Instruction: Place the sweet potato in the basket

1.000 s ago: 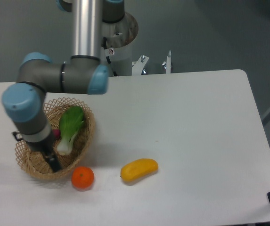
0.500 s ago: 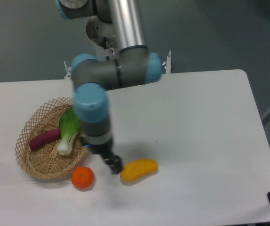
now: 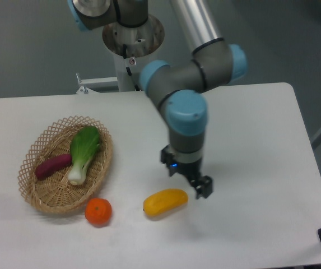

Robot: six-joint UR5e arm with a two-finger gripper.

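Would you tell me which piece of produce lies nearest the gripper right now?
The yellow fruit, just left of the gripper; the tangerine sits farther left.

Tangerine [image 3: 98, 211], mango [image 3: 165, 202], bok choy [image 3: 83, 152]

A light tan woven wicker basket [image 3: 37, 193] with an open lattice rim holds a reddish-purple sweet potato [image 3: 52, 166] and a leafy vegetable [image 3: 83, 152] that is bright green at the top and white at the stalk. Beside the basket are a round orange tangerine [image 3: 98, 212] and a yellow-orange oblong fruit [image 3: 166, 202]. The surface [image 3: 250, 140] is plain white. The robot arm [image 3: 185, 84] is grey and silver metal with light blue joint caps. Its gripper [image 3: 196, 184] is black, with what may be a small blue light, though the view is blurred. The background is dark grey.
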